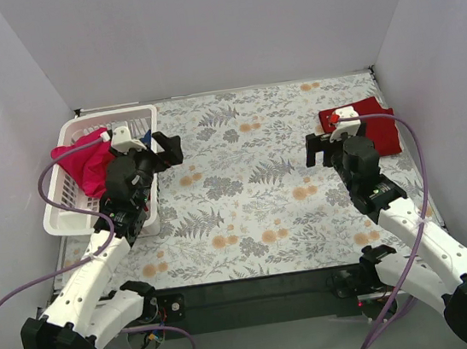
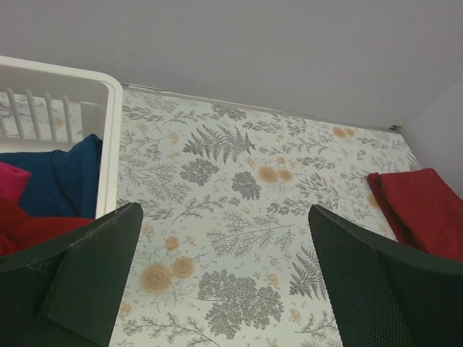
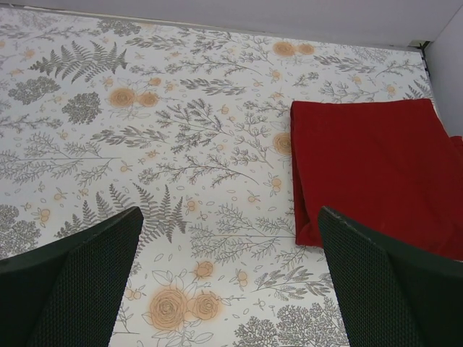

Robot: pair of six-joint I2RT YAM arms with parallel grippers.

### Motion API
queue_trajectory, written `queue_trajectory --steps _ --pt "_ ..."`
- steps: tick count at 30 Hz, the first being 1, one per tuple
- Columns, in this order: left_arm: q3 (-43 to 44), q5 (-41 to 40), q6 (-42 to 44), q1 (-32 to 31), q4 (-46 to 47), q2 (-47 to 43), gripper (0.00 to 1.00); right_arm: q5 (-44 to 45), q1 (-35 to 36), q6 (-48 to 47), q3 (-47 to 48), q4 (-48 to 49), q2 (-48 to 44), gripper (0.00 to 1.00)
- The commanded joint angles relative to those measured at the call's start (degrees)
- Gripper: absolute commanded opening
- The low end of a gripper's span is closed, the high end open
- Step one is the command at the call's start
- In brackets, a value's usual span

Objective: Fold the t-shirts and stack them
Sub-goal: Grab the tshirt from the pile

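Top view. Left claw (image 1: 170,150) hangs over the flowered table (image 1: 248,216), jaws spread, nothing in them. White basket (image 1: 65,215) sits just to its left. A pink shirt (image 1: 84,164) is heaped in the basket and spills over the rim. A scrap of blue shirt (image 1: 148,138) shows close beside the claw's wrist. Right claw (image 1: 315,148) is also spread and empty. A folded red shirt (image 1: 378,125) lies flat on the table just beyond it and to its right, partly hidden by the wrist.

Left wrist view. Both fingers are wide apart with bare tabletop between them. The basket corner is ahead and left of the claw, holding the blue shirt with pink at its edge. A darker red fold lies below; I cannot tell if that is a separate shirt. The folded red shirt is well off to the right.

Right wrist view. Fingers are parted and hold nothing. The red shirt lies ahead and right of the claw, edges squared and neat.

Judgement: one shirt is folded and starts the stack. At least the pink and blue shirts are left unfolded in the basket. Roughly a third done, and the next pick looks like the left claw's job.
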Motion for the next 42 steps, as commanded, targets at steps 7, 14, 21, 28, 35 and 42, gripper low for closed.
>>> queue_trajectory --steps 7,14,21,28,35,42 --pt "-0.31 -5.81 3.53 -0.28 0.5 0.93 0.92 -0.61 -1.95 0.3 3.29 1.73 1.42 0.98" --pt "6.72 -6.1 0.11 16.28 -3.36 10.86 0.98 -3.42 -3.62 -0.13 6.11 4.45 2.04 0.98" --pt "11.72 -14.33 1.76 21.43 -3.54 20.79 0.98 -7.98 -6.34 -0.31 7.08 7.53 5.11 0.98" --pt "14.19 -16.37 3.97 27.05 -2.48 26.59 0.94 -14.41 -9.25 1.88 6.2 10.17 9.32 0.98" --pt "14.99 -17.6 5.29 28.28 -3.37 29.15 0.9 -18.54 -10.57 3.46 5.67 12.36 11.35 0.98" --pt "15.95 -14.35 5.29 30.74 -3.01 34.07 0.83 -22.23 -11.01 4.26 5.5 12.81 12.5 0.98"
